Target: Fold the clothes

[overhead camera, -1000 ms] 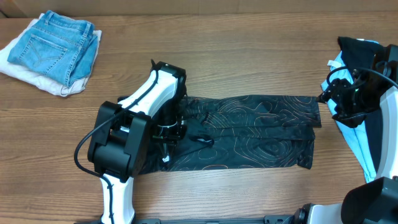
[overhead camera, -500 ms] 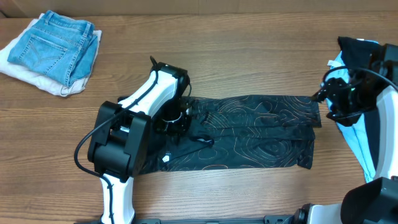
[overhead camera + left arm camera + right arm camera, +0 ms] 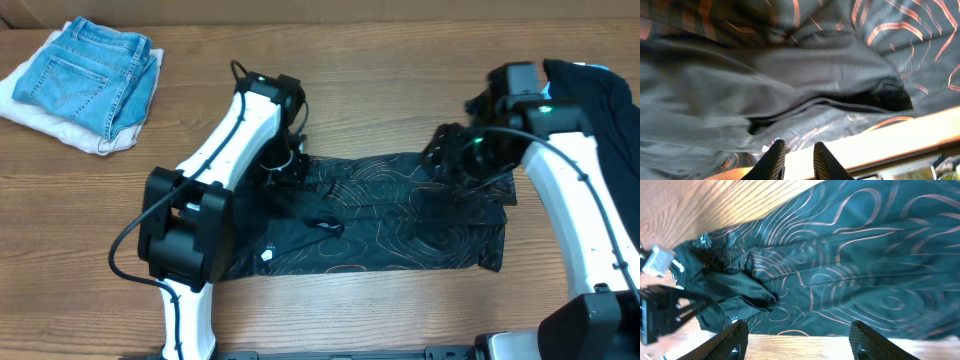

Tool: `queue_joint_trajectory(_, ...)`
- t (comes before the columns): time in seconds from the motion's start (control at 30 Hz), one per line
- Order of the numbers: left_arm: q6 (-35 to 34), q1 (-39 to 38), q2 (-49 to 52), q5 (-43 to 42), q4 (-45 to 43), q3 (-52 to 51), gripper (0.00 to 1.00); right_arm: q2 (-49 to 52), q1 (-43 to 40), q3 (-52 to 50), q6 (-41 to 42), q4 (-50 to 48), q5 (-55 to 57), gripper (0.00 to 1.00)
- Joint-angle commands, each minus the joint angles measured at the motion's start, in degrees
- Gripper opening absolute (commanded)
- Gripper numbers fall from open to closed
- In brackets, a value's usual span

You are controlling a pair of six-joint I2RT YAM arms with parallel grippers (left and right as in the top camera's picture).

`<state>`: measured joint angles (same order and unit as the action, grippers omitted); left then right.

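The clothes, a black jersey (image 3: 400,215) with thin orange contour lines, lie folded into a long strip across the table's middle. My left gripper (image 3: 283,163) hovers over the strip's left part. In the left wrist view its jaws (image 3: 798,146) stand a narrow gap apart over bright table wood, holding nothing, with bunched black jersey fabric (image 3: 790,65) just beyond. My right gripper (image 3: 445,150) is over the strip's far right part. In the right wrist view it (image 3: 799,326) is wide open and empty, the patterned jersey (image 3: 865,255) spread ahead of it.
Folded blue jeans (image 3: 95,70) sit on a white cloth (image 3: 35,115) at the back left corner. A plain black garment (image 3: 590,85) lies at the right edge. Bare wooden table (image 3: 400,310) runs along the front.
My left gripper moved toward the back over the strip's left part, shutting and then parting slightly. My right arm swung left from the table's right edge to above the jersey.
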<state>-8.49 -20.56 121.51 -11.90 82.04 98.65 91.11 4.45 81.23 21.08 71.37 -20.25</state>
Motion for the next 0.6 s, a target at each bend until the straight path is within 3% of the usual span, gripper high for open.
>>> queue_joint_trajectory(0.0,-3.3,2.7,-0.8,3.5,0.0,-0.2,0.22,-1.0,2.5,-3.1,4.0,-2.5,-0.4,0.69)
queue_joint_trajectory(0.1,-3.3,4.6,-0.8,3.3,-1.0,-4.2,0.34,-1.0,3.0,-4.8,4.7,-4.4,-0.5,0.69)
queue_joint_trajectory(0.17,-3.3,5.2,-0.8,3.2,-2.4,-7.0,0.35,-1.0,3.0,-4.8,4.7,-4.7,-0.5,0.69)
queue_joint_trajectory(0.23,-3.3,5.5,-0.8,2.6,-4.5,-9.6,0.32,-1.0,3.0,-4.8,4.7,-4.9,-0.5,0.69)
queue_joint_trajectory(0.33,-3.4,5.6,-0.8,0.9,-7.6,-12.7,0.17,-1.0,3.0,-4.8,4.7,-4.9,-0.5,0.69)
queue_joint_trajectory(0.4,-3.4,5.6,-0.8,-0.1,-8.8,-13.8,0.12,-1.0,3.0,-4.8,4.7,-4.9,-0.5,0.69)
queue_joint_trajectory(0.57,-4.0,5.5,-0.8,-0.4,-8.9,-14.5,0.19,-1.0,3.0,-4.8,4.7,-5.0,-0.5,0.69)
